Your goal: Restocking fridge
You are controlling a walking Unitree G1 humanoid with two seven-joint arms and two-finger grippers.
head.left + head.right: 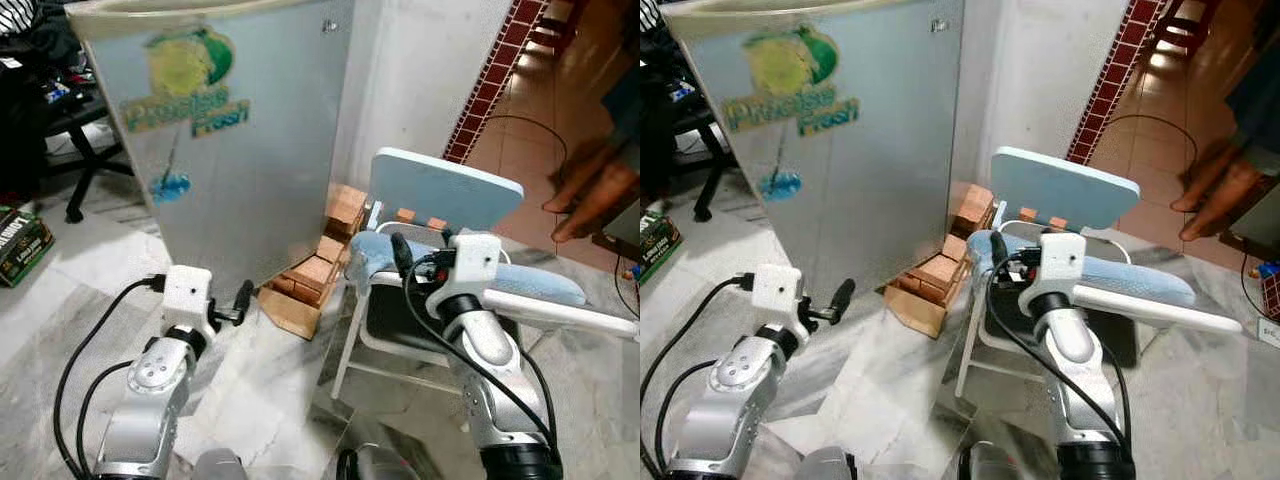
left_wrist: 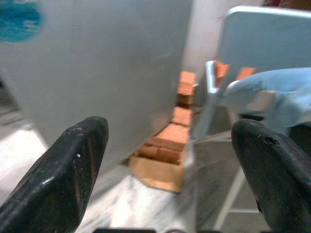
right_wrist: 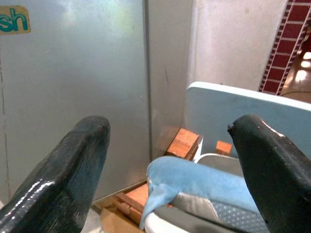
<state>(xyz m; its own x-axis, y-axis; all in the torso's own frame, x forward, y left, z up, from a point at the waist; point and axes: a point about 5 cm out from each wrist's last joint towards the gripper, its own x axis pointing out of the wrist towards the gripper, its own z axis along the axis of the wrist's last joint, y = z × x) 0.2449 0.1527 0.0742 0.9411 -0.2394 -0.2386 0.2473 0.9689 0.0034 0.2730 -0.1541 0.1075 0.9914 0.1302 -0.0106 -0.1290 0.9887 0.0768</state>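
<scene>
The fridge [image 1: 240,150] stands at 11 o'clock from the robot, upright on the pale marble floor [image 1: 70,300], with its door shut. The visible face is a flat silver-grey panel carrying a green and yellow brand sticker [image 1: 190,85] near the top and a smaller blue mark below it. No handle can be made out on this face; the door's right-hand vertical edge, next to the white wall [image 1: 420,80], is the likeliest place to take hold.

Handling judgement: the cabinet is heavy and rigid and should not shift. The door probably swings on a hinge against a magnetic seal, so it calls for a firm, steady pull — not a snatch. The painted metal looks smooth and slippery, so hooking a finger behind the edge should serve better than pinching the flat panel.

A stack of reddish bricks [image 1: 335,235] on a cardboard sheet sits at the fridge's lower right corner, between the fridge and a folding chair [image 1: 440,200] at 1 o'clock. A light-blue cloth [image 1: 375,250] lies on the chair seat.

The left gripper [image 1: 240,300] hovers low, just short of the fridge's bottom edge — its fingers [image 2: 63,179] are spread wide and hold nothing. The right gripper [image 1: 400,255] hangs over the chair seat, fingers [image 3: 73,170] likewise wide apart and empty.

A person's bare legs [image 1: 590,190] are in view at 2 o'clock, well apart from both arms.
</scene>
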